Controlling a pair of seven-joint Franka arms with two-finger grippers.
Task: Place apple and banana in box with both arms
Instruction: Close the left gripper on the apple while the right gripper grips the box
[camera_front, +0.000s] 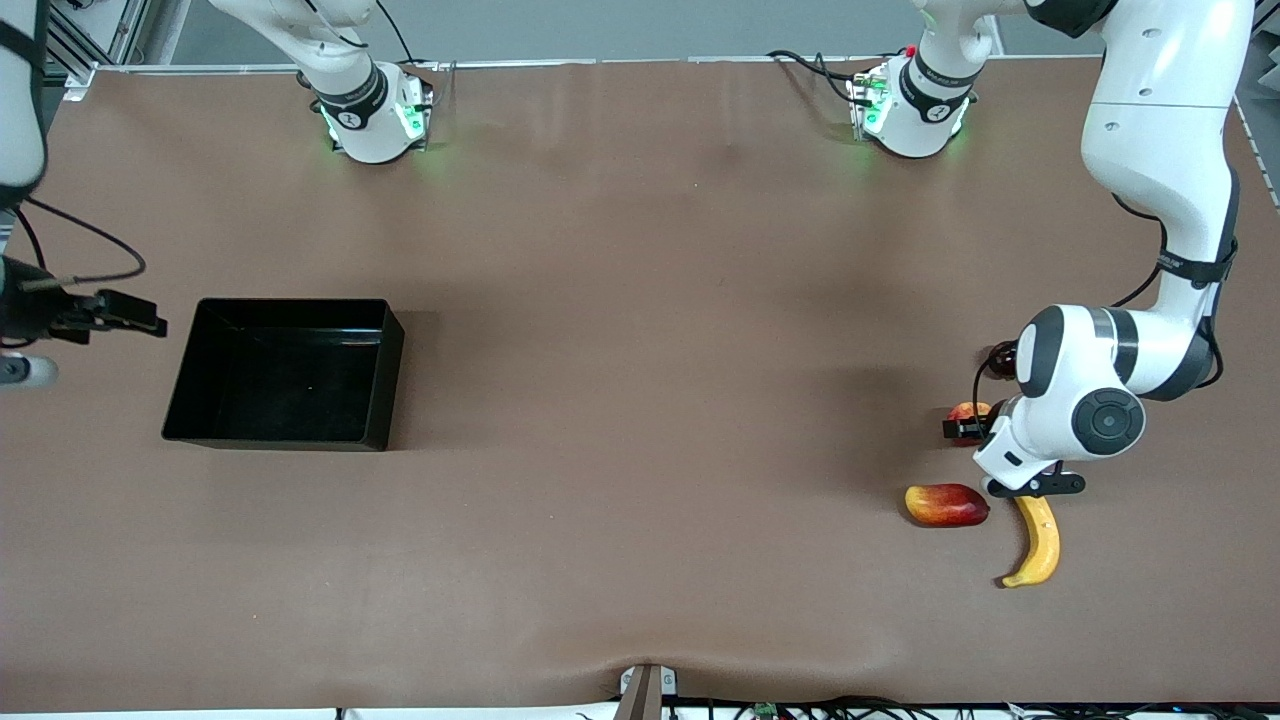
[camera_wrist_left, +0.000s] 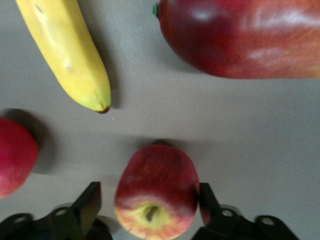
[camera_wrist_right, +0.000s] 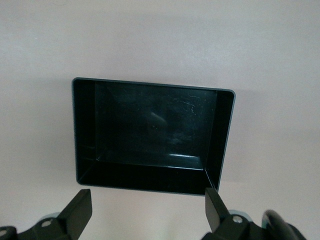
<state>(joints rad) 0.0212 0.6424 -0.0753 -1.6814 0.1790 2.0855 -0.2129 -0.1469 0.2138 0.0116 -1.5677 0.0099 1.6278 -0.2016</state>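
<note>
The box (camera_front: 285, 372) holds 0 fruit. My left gripper (camera_wrist_left: 147, 202) straddles the apple (camera_wrist_left: 156, 195), fingers spread, not yet clamped; the banana (camera_front: 1038, 540) lies near it. My right gripper (camera_wrist_right: 147, 210) moves high up near the box, fingers parted.

Red-yellow apple (camera_wrist_left: 156, 192), yellow banana (camera_front: 1038, 542), black box (camera_front: 285, 372)

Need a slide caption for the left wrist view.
Left gripper open around the apple on the table, banana and mango nearby.
</note>
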